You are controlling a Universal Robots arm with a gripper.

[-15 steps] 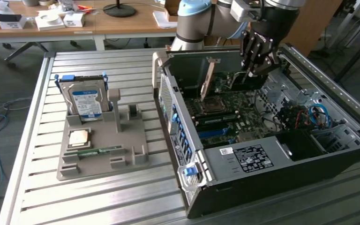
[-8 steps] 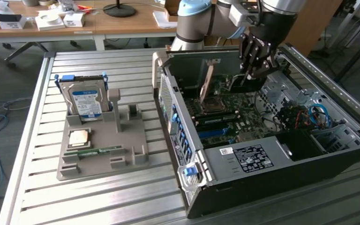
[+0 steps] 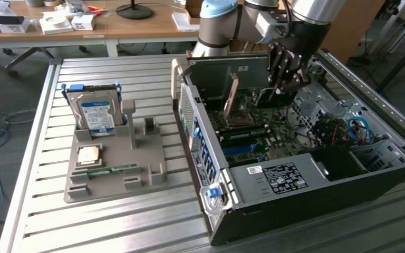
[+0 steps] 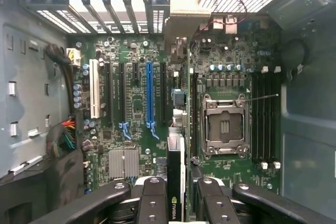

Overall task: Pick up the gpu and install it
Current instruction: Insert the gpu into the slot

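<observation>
Slatted grey metal counter (image 3: 118, 221) in a workshop, with wooden desks (image 3: 139, 26) behind it.

Thin green circuit-board gpu (image 3: 273, 98) (image 4: 176, 161): seen edge-on in the wrist view, it carries a dark face with a small green logo and a pale silver strip along one side. It stands upright.

Black multi-link jaws on the silver-and-blue robot arm (image 3: 223, 21): closed narrowly on the gpu, one finger on each face. The card hangs directly beneath them, inside the case.

Open black-and-grey metal computer case (image 3: 315, 184) (image 4: 31, 103): it lies on its side and holds a green motherboard (image 3: 259, 137) (image 4: 136, 103). The gpu sits over the board between the long blue expansion slot (image 4: 150, 98) and the square silver processor socket (image 4: 224, 127). Whether its lower edge touches a slot cannot be told.

Grey moulded fixture tray (image 3: 111, 179), at the exterior view's left of the case: it holds an upright boxy hard drive with a blue-white label (image 3: 97, 113), a flat square processor chip (image 3: 90, 154) and a narrow green memory strip (image 3: 104, 170).
</observation>
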